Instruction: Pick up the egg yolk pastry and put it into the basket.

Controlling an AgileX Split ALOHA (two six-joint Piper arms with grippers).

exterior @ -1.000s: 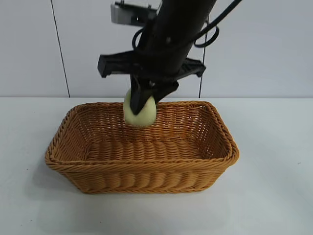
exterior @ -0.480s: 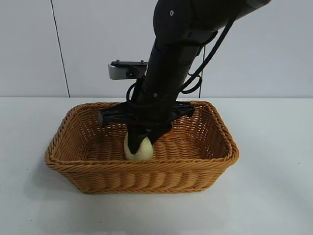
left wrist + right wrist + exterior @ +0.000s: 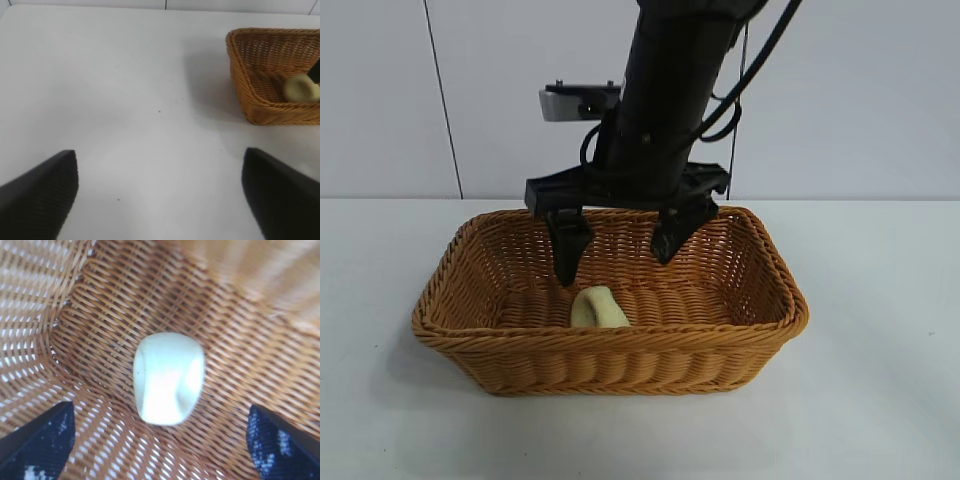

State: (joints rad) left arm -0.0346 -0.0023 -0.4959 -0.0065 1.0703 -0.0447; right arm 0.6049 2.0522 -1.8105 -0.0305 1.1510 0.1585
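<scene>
The egg yolk pastry (image 3: 599, 308) lies on the floor of the basket (image 3: 460, 335), near the front wall, resting free on the weave. From the pastry, the two fingers (image 3: 568, 250) of the right hand (image 3: 620, 245) stand at about 11 and 1 o'clock above it in the exterior view, spread wide and holding nothing. The left hand (image 3: 160, 192) hangs wide open and empty over bare counter (image 3: 125, 75), with the basket off at 2 o'clock in its wrist view.

The placing looks done; the risk lies in the retreat. A finger tip could catch the braided rim or the back wall if the arm swings sideways before it clears, dragging or tipping the light basket. The rounded pastry could also roll on the uneven weave.
</scene>
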